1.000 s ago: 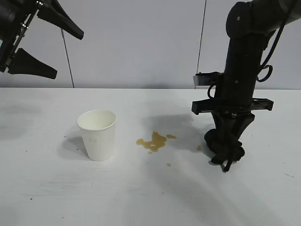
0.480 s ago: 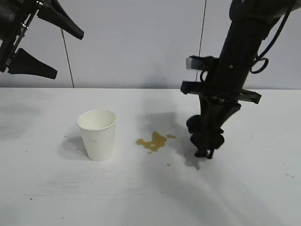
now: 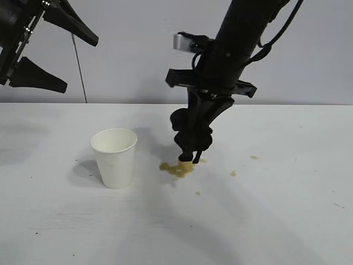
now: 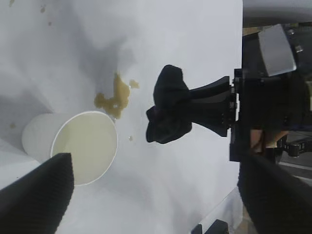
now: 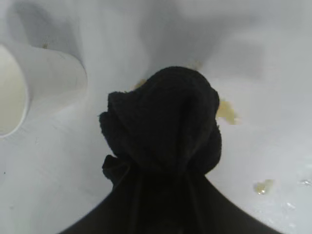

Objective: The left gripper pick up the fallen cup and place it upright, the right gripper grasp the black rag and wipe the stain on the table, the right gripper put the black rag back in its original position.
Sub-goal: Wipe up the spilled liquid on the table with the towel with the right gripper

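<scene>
white cup (image 3: 113, 157) upright, empty | right gripper (image 3: 190, 149) jaws clenched on black rag (image 3: 189, 132) | left gripper (image 3: 47, 52) jaws released

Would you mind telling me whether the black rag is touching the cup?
Apart. The exterior view shows bare table between the black rag, held in the right tool, and the upright cup.

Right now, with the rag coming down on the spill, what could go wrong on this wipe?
1. The cup stands upright close beside the stain; a wide sweep by the right gripper toward it could knock it over again.
2. The black rag is a bunched wad, so it may smear liquid rather than lift it.
3. Small droplets lie apart from the main splotch and could be missed.

The left gripper is parked high, open.
</scene>
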